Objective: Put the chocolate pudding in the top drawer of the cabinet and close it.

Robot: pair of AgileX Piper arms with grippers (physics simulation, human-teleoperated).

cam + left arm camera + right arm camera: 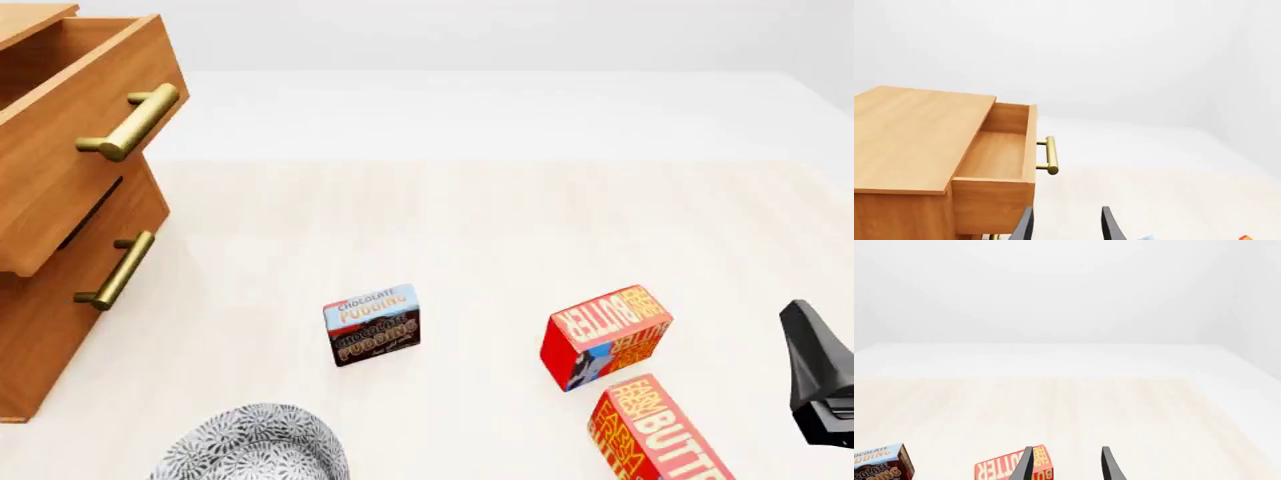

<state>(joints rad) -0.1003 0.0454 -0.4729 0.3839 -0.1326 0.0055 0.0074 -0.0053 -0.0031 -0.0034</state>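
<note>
Nearest to the front camera sits a patterned grey-and-white bowl (254,445), and just beyond it the chocolate pudding (372,324) lies on the table (441,220), free of both arms. Both grippers are empty, with the fingers apart.

Only the right gripper (817,372) shows in the front view, and the pudding is well apart from its fingers, on the far side of 2 butter boxes: one butter box (605,336) tilted, the second butter box (657,432) close to the gripper. In the right wrist view the right fingers (1025,464) point over a butter box (1014,467), not over the pudding (879,462). So a reach from this side can knock a butter box or close on the wrong box.

The left gripper (1065,225) has its fingers (1111,226) close beside the cabinet (904,135) and below the top drawer (997,155), which stands pulled out. Its brass handle (1048,155) sticks out toward the fingers, so a lift on this side can strike it and push the drawer shut too early.

I judge the bowl is another danger: it lies near the pudding, and a low approach can hit it. Also the box is flat and smooth, so a grip on the edge may let it slip or turn.
</note>
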